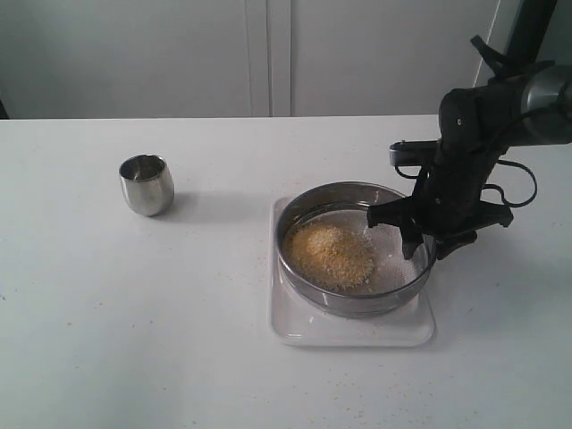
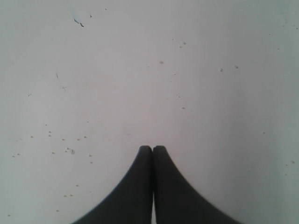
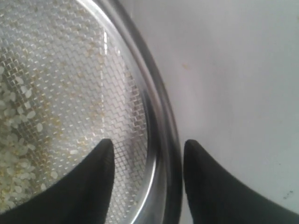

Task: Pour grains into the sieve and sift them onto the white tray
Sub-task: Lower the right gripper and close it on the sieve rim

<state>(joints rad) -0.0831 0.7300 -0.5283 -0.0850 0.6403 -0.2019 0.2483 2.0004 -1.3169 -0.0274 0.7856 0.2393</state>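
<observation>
Closest to the lens: flat rectangular glossy white tray (image 1: 295, 329) with a low rim, toward the bench's front edge, right of middle. Resting on it and covering most of it: wide shallow round stainless-steel sieve (image 1: 357, 308) with fine wire mesh. Heaped on the mesh, left of centre: grains (image 1: 329, 255), golden granules mixed with pale rice-like kernels. Straddling the sieve's right-hand wall: right gripper (image 1: 425, 243), jaws spread, one finger over the mesh, the other outside, nothing pinched yet. Over bare bench flecked with stray grains: left gripper (image 2: 153, 149), fingers pressed together, empty. Well apart, toward the bench's left: small rounded steel cup (image 1: 146, 184), upright. Judged stiff and light as sieves go, yet smooth-walled and likely slippery; best pinched across the thin upright wall, kept level and shaken gently, given a loose load apt to shift.
</observation>
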